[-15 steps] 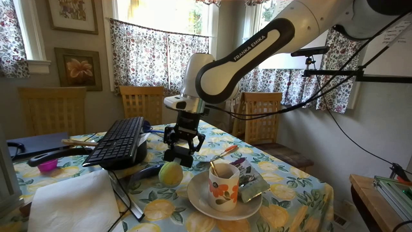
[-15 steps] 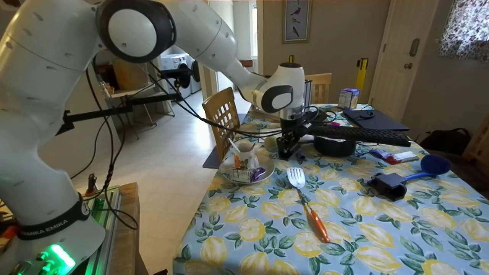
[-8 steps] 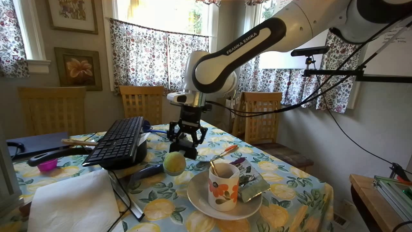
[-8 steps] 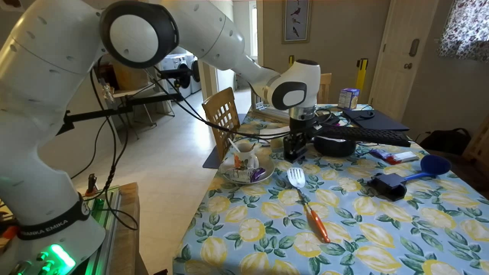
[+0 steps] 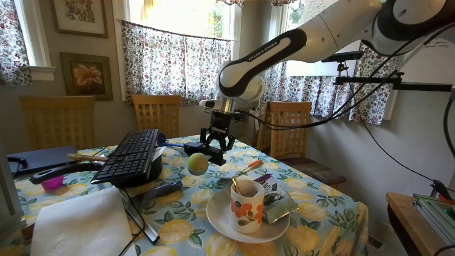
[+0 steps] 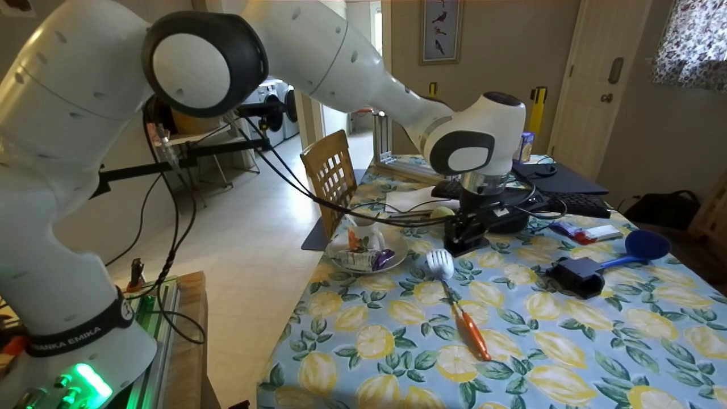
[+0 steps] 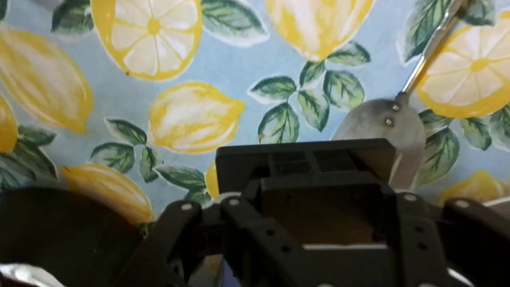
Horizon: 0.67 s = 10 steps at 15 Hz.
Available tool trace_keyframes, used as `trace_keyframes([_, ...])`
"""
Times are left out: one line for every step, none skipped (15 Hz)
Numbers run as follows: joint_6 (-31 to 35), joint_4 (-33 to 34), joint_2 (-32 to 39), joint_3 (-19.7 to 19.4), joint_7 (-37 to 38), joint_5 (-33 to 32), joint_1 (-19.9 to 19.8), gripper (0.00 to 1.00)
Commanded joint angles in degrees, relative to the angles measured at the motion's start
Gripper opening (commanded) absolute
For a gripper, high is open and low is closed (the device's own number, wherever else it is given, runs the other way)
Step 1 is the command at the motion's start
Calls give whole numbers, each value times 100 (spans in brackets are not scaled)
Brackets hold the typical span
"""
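Lemon-printed blue tablecloth (image 5: 314,211) lies under the black two-fingered gripper (image 5: 215,146), fingers clasping a black rectangular block (image 5: 209,152); in an exterior view, a round yellow-green ball (image 5: 197,163) shows at the block's seven o'clock.

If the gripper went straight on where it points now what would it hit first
Probably the slotted spatula: in the wrist view, the black block in the down-pointing gripper partly overlaps it. Depth is unclear, so the lemon-print tablecloth could come first.

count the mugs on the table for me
1: the flowered mug, standing on the plate beside the packet, seen in both exterior views. Others may be hidden.
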Motion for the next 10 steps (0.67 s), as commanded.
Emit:
trace_keyframes([-12, 57, 41, -72, 132, 71, -22, 59])
trace_keyframes([-10, 98, 81, -98, 240, 91, -54, 59])
trace_keyframes([-9, 125, 108, -107, 305, 94, -66, 59])
trace_keyframes([-9, 141, 124, -107, 348, 95, -64, 34])
trace_keyframes([-31, 157, 139, -87, 364, 97, -33, 34])
trace_keyframes([-154, 319, 232, -81, 503, 180, -48, 34])
trace_keyframes([-241, 442, 304, -109, 647, 218, -62, 34])
trace_keyframes([-348, 537, 352, -113, 770, 252, -95, 34])
trace_keyframes([-458, 652, 410, -127, 928, 291, -145, 34])
trace_keyframes([-588, 758, 462, -152, 1089, 312, -190, 34])
